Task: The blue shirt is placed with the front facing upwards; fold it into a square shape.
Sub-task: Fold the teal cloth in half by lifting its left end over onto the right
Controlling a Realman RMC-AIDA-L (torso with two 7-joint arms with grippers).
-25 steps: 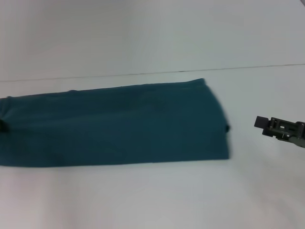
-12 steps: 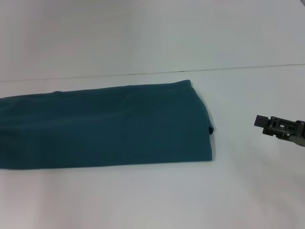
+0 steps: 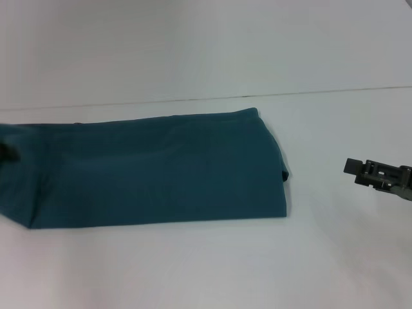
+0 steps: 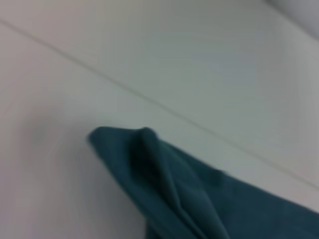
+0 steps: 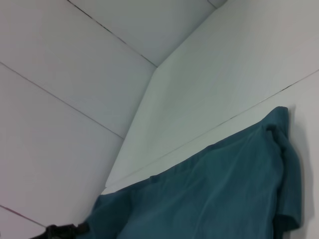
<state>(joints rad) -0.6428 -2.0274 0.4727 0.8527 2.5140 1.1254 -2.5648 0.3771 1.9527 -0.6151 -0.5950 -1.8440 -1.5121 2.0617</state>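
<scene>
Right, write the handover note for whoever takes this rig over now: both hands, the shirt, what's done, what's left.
Left hand: only a dark blur at the left edge of the head view, at the left end of the dark teal-blue cotton shirt; grip cannot be confirmed.
Right hand: off to the right above the white table, apart from the shirt, holding nothing.
Shirt: lies on the table as a long band running left to right; its left end looks raised and turned in.
Done: narrowed lengthwise.
Left: fold the band end over end into a square.
</scene>
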